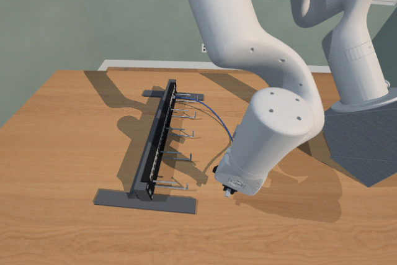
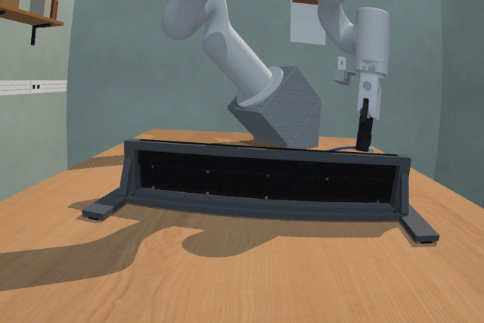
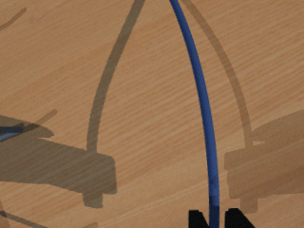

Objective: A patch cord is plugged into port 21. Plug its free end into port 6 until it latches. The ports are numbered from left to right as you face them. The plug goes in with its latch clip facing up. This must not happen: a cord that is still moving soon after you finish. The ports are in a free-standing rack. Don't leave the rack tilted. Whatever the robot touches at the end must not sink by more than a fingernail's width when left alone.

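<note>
The dark grey rack (image 1: 156,146) stands upright on two flat feet; its port side faces the arm, and the exterior view shows its back (image 2: 265,178). The blue patch cord (image 1: 208,113) leaves a port near the rack's far end and arcs over to my gripper (image 1: 227,191). The gripper hangs above the table on the port side, near the rack's near end and apart from it. In the wrist view my gripper (image 3: 214,220) is shut on the cord (image 3: 201,95) at its free end. The plug's clear tip sticks out past the fingers. In the exterior view the gripper (image 2: 364,131) points straight down behind the rack.
Several thin metal cable brackets (image 1: 181,133) stick out of the rack's port side toward the arm. The rack's near foot (image 1: 144,201) lies left of the gripper. The arm's grey base block (image 1: 362,140) stands at the right.
</note>
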`<state>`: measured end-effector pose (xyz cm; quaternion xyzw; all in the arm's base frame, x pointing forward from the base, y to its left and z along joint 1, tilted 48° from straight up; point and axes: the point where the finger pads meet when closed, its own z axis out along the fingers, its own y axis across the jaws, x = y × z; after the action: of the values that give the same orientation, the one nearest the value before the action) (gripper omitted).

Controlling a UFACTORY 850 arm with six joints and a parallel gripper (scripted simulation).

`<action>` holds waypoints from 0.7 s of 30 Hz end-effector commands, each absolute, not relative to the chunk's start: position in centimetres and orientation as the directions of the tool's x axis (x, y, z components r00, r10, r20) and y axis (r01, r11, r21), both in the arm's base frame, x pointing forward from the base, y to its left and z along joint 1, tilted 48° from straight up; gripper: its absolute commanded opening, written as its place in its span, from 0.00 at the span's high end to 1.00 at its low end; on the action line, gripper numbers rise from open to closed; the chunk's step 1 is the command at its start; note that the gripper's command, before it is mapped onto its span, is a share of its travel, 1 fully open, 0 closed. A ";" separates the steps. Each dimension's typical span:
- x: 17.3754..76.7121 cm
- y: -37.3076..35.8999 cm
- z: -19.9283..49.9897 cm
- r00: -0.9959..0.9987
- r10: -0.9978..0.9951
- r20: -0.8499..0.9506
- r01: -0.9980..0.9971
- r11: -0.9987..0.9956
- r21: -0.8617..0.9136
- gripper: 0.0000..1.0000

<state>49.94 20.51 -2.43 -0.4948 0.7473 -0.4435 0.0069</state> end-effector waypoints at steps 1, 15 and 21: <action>50.5 20.4 -1.5 -0.575 -0.725 0.380 -0.682 0.167 -0.712 1.00; 52.6 19.5 1.9 -0.773 -0.608 0.179 -0.453 0.333 -0.827 1.00; 53.3 19.2 3.1 -0.827 -0.554 0.098 -0.357 0.383 -0.852 1.00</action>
<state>53.04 19.23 2.64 -0.2960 0.8206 -0.4799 0.0928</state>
